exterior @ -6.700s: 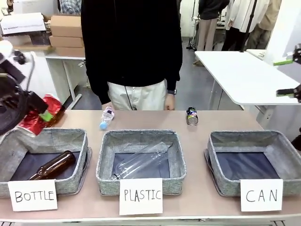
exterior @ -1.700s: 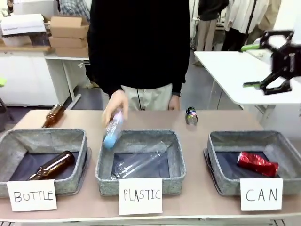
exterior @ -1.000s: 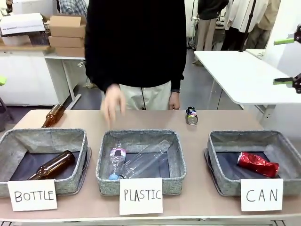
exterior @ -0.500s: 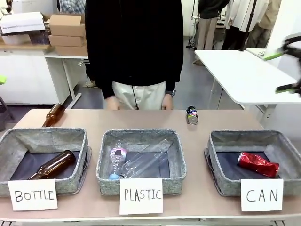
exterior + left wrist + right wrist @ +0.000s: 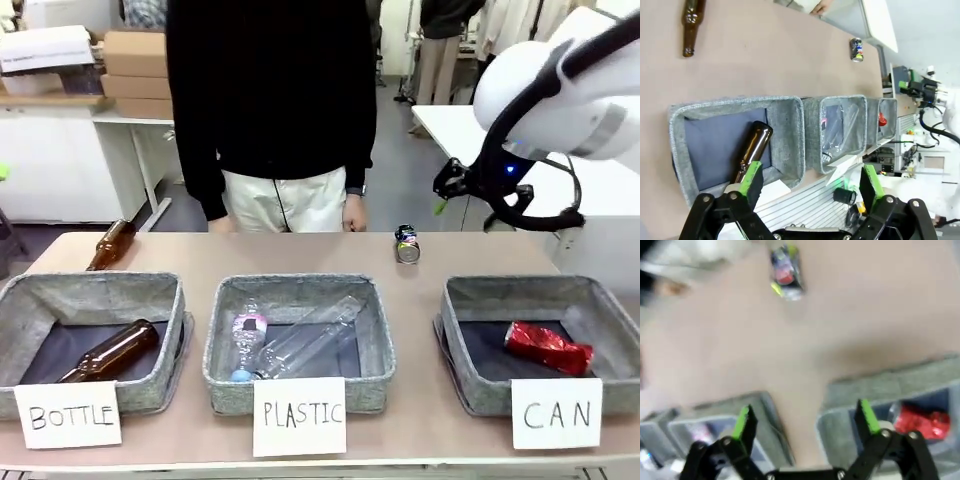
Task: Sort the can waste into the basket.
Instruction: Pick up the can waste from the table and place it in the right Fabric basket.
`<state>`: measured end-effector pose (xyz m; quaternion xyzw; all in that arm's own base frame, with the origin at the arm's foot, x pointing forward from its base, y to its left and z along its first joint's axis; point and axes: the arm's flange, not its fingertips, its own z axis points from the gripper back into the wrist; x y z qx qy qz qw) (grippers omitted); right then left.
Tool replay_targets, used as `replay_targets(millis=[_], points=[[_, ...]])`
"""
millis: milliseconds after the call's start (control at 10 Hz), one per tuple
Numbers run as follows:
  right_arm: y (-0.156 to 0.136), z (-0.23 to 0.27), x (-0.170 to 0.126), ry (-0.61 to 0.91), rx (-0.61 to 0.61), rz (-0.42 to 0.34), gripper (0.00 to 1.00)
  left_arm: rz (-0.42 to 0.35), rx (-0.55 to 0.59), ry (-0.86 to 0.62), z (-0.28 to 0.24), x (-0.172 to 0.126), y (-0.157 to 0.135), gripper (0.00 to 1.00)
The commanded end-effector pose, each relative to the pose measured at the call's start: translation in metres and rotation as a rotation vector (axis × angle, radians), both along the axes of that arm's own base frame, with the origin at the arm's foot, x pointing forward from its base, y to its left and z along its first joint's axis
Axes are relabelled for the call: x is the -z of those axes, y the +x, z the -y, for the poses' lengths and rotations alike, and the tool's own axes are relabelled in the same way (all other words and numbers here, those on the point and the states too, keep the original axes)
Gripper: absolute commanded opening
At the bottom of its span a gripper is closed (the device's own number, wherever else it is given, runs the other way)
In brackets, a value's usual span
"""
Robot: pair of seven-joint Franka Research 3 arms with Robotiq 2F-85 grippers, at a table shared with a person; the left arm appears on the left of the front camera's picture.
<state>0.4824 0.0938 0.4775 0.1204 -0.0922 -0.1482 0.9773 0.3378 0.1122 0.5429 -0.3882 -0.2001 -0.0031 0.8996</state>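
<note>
The right arm [image 5: 560, 90] has swung in from the picture's right edge and now hangs high over the far right of the bench [image 5: 330, 258]. The person [image 5: 270, 100] has both hands away from the baskets, and one hand [image 5: 352, 213] hangs at the far edge.

The right jaws stand wide open with nothing between the green pads [image 5: 744, 422]. The right wrist view is blurred by motion.

The left jaws are also spread wide and hold nothing. They look down at the row of baskets from the BOTTLE end.

The red can [image 5: 546, 347] lies dented on the dark lining of the CAN basket [image 5: 520, 295], toward its right side. It is alone in there. A white card [image 5: 556, 413] reading "CAN" leans on that basket's front.

The silver can [image 5: 407, 245] sits on the bare bench near the far edge. It is well apart from the CAN basket, beyond the gap between it and the middle basket.

The PLASTIC basket [image 5: 295, 292] holds a large clear bottle [image 5: 315, 340] lying slantwise. A small bottle [image 5: 245, 345] with a pink label and a blue cap lies beside it.

The BOTTLE basket [image 5: 95, 292] holds one brown bottle [image 5: 110, 352]. A second brown bottle [image 5: 108, 245] lies on the bench behind it.
</note>
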Motion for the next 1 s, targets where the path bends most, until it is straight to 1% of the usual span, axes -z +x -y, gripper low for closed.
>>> replay_targets(millis=[0, 200, 300, 400, 500, 600, 700, 800, 900], points=[[-0.013, -0.009, -0.009, 0.022, 0.01, 0.114, 1.0, -0.011, 0.003, 0.001, -0.002, -0.002, -0.003, 1.0], [-0.013, -0.009, -0.009, 0.022, 0.01, 0.114, 1.0, -0.011, 0.003, 0.001, -0.002, -0.002, -0.003, 1.0], [0.0, 0.001, -0.007, 0.014, -0.014, 0.025, 1.0, -0.011, 0.003, 0.001, -0.002, -0.002, -0.003, 1.0], [0.049, -0.007, 0.003, -0.006, -0.097, 0.005, 1.0, -0.011, 0.003, 0.001, -0.002, -0.002, -0.003, 1.0], [0.097, -0.015, 0.016, -0.003, -0.196, 0.013, 1.0, -0.011, 0.003, 0.001, -0.002, -0.002, -0.003, 1.0], [0.137, -0.023, 0.033, -0.035, -0.21, -0.012, 1.0, -0.011, 0.003, 0.001, -0.002, -0.002, -0.003, 1.0], [0.173, -0.03, 0.059, -0.1, -0.172, -0.046, 1.0, -0.011, 0.003, 0.001, -0.002, -0.002, -0.003, 1.0], [0.199, -0.037, 0.083, -0.111, -0.174, -0.038, 1.0, -0.011, 0.003, 0.001, -0.002, -0.002, -0.003, 1.0], [0.218, -0.044, 0.109, -0.118, -0.158, -0.05, 1.0, -0.011, 0.003, 0.001, -0.002, -0.002, -0.003, 1.0]])
